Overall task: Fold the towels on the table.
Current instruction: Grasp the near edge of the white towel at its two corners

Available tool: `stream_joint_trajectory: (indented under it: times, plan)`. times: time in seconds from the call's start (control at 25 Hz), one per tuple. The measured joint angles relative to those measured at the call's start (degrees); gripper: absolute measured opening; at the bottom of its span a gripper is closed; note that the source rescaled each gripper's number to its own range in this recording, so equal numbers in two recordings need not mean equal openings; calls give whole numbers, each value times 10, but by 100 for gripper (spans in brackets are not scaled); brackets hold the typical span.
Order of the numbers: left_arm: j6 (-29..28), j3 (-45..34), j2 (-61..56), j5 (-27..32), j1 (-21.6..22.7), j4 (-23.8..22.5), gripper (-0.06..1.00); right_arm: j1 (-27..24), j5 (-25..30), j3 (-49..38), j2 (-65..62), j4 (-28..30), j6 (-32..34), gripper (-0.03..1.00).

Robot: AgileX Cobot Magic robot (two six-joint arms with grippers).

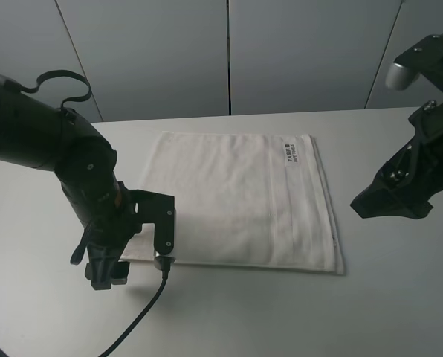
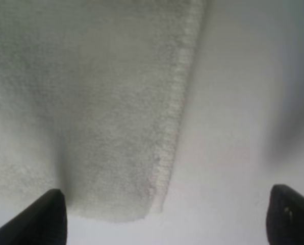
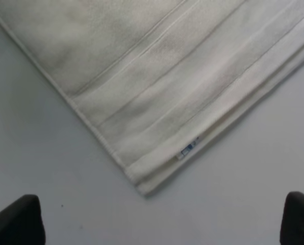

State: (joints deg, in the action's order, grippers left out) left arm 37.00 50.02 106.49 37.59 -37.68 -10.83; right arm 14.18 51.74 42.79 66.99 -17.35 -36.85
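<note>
While the white terry towel (image 1: 240, 201) lies spread flat near the middle of the matte white table (image 1: 400, 297), the left gripper (image 1: 110, 271) hangs low at the towel's near left corner. In the left wrist view that gripper (image 2: 167, 222) has its jaws spread wide, the two dark fingertips (image 2: 45, 219) standing on either side of the hemmed corner and closed on nothing. Whether they touch the tabletop cannot be told. The right gripper (image 1: 392, 201) hovers to the right of the towel, apart from its right edge. The right wrist view shows this gripper (image 3: 157, 219) parted just as wide, with its fingertips (image 3: 14, 219) well apart and holding nothing, and the towel's near right corner in front of them. A woven stripe band (image 1: 311, 201) runs along the towel's right edge, a dark-printed label (image 1: 293, 152) sits by the far right corner, and a small blue tag (image 3: 187, 150) pokes out at the near right hem. A black cable (image 1: 143, 312) trails from the left arm toward the near edge, and a grey panelled wall (image 1: 229, 52) stands behind the table.
</note>
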Motion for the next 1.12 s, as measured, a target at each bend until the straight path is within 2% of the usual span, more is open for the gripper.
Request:
stream_joint_trajectory:
  times: [0.44, 0.64, 0.8, 1.0, 1.12]
  plan:
    - [4, 1, 39, -2, 0, 1, 100, 0, -1, 0, 0, 0, -2, 100]
    - [4, 1, 40, -5, 0, 1, 100, 0, -2, 0, 8, -8, -32, 100]
    - [4, 2, 41, -6, 0, 1, 100, 0, 12, 0, 42, -27, -82, 100]
    - [4, 2, 41, -6, 0, 1, 100, 0, 21, 0, 92, -82, -199, 96]
    - [4, 2, 41, -7, 0, 1, 100, 0, 14, 1, 125, -112, -245, 96]
